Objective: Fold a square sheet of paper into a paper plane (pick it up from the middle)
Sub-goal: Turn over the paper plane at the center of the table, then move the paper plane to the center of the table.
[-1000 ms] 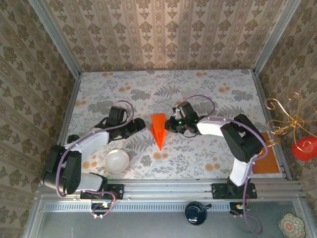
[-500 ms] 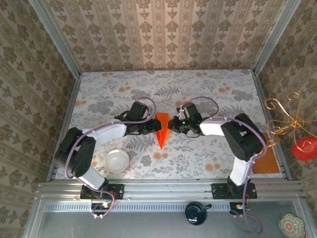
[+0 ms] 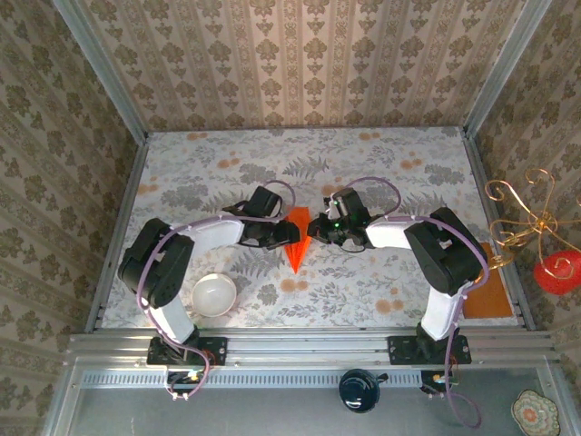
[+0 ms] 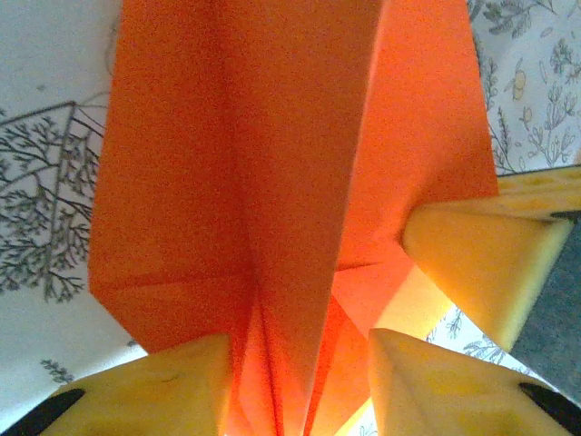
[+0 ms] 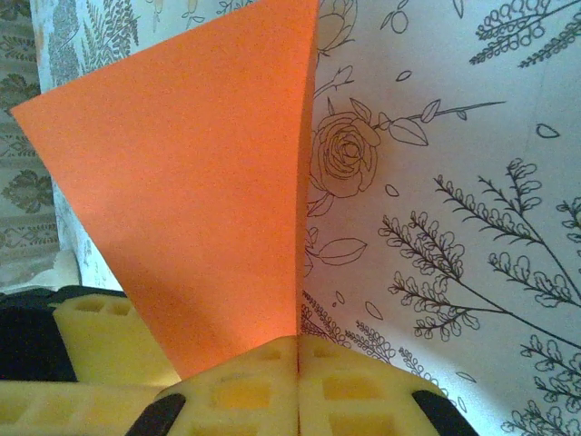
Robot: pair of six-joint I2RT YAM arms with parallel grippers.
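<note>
Since a second ago: my left arm swung in from 9 o'clock, and my left gripper [image 3: 280, 234] is now on the paper plane [image 3: 295, 245], which reads narrower. My right gripper [image 3: 320, 227] hasn't shifted.

The plane lies in the middle of the bench [image 3: 390, 282], nose to 6 o'clock. The left gripper is at its 9, the right at its 3.

- **Right:** fully closed, pinching the plane's edge.
- **Left:** jaws about half closed, straddling the folded layers toward the nose end. One pad [image 4: 172, 391] touches paper; can't tell if it's truly clamped.

My read: we're sharpening the centre fold. Keep right as the anchor and close left square across the layers. No outward pull, or the thin paper could tear or skew.

The white bowl [image 3: 214, 294] is at 8 o'clock, well apart.
</note>
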